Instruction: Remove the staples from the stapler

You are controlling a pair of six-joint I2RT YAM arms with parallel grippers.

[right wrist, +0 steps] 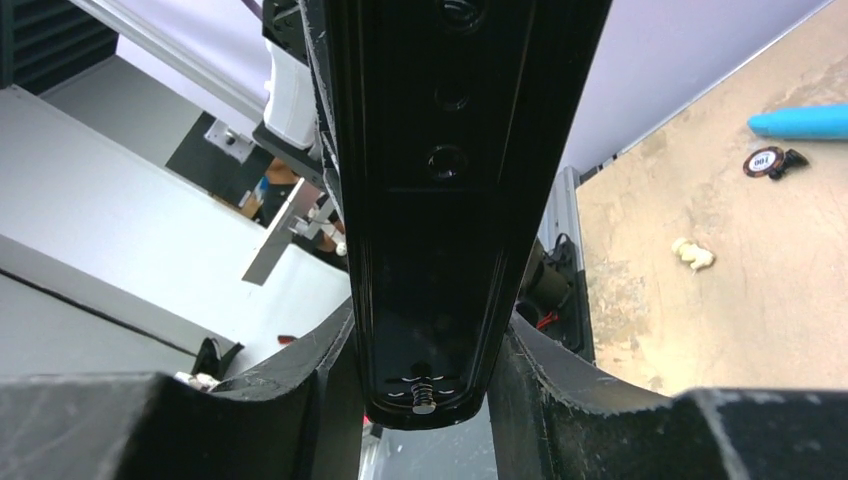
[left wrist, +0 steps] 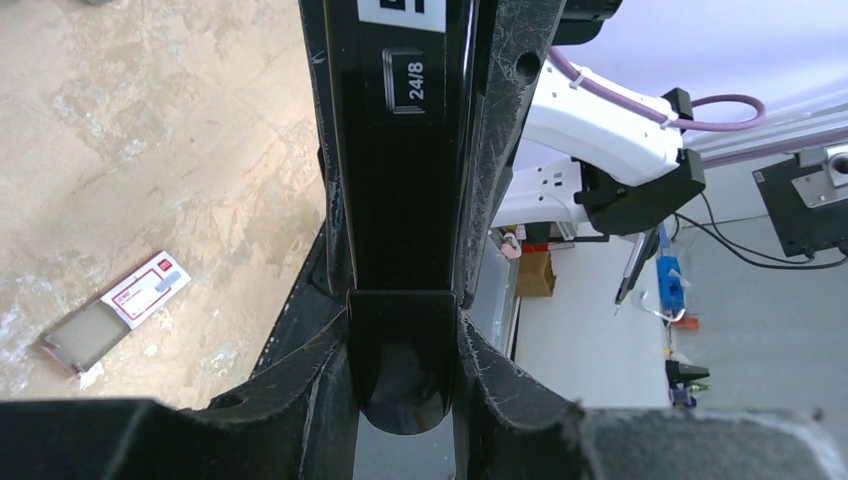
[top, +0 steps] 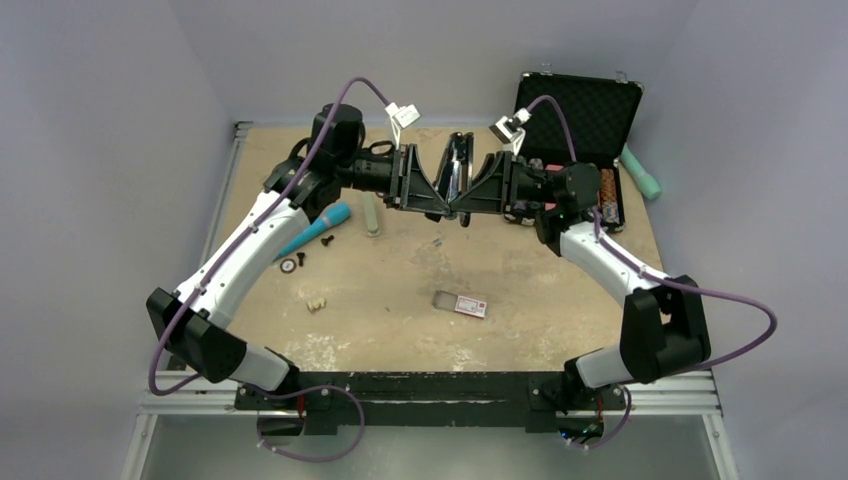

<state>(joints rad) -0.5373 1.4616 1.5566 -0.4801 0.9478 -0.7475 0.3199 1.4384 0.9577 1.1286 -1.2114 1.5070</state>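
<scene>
A black stapler point(top: 458, 172) is held in the air over the far middle of the table, swung open in a V between both grippers. My left gripper point(top: 432, 197) is shut on its glossy top arm point(left wrist: 400, 200), marked 24/8, with a finger point(left wrist: 510, 400) pressed against each side. My right gripper point(top: 470, 197) is shut on the stapler's base point(right wrist: 440, 200), whose underside shows a small spring and rivet point(right wrist: 424, 397). No staples show in any view.
A small staple box point(top: 462, 303) lies on the table in the middle and also shows in the left wrist view point(left wrist: 118, 310). A blue pen point(top: 318, 228), a screw and disc point(top: 290, 264) and a white scrap point(top: 316, 302) lie left. An open black case point(top: 585, 120) stands at the back right.
</scene>
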